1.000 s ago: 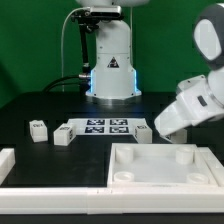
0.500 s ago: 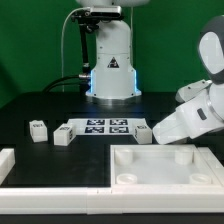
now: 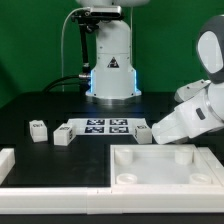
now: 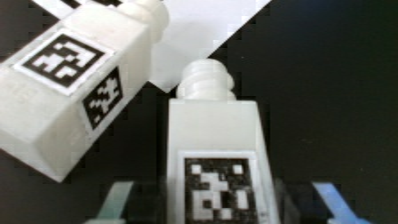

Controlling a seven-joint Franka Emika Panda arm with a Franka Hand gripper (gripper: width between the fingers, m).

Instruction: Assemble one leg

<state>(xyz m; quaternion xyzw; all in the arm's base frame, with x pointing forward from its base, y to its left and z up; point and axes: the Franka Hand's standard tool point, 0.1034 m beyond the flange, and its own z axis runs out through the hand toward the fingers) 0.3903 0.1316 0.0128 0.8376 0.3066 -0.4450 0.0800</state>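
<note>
The arm has dropped, its tilted hand (image 3: pixel 148 134) straddling a leg (image 4: pixel 222 150).

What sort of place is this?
Most likely a robotics research lab bench: a robot arm mounted on a black table, a marker board of printed tags, and a white furniture leg bearing a similar tag.

exterior: evenly lit, green backdrop and black table (image 3: pixel 40 105), white parts bright, bluish glow on arm base (image 3: pixel 111 78), low-res soft | wrist: close-up blurred, leg (image 4: pixel 222 150) whites nearly blown out, tag edges fuzzy | shadows faint
</note>
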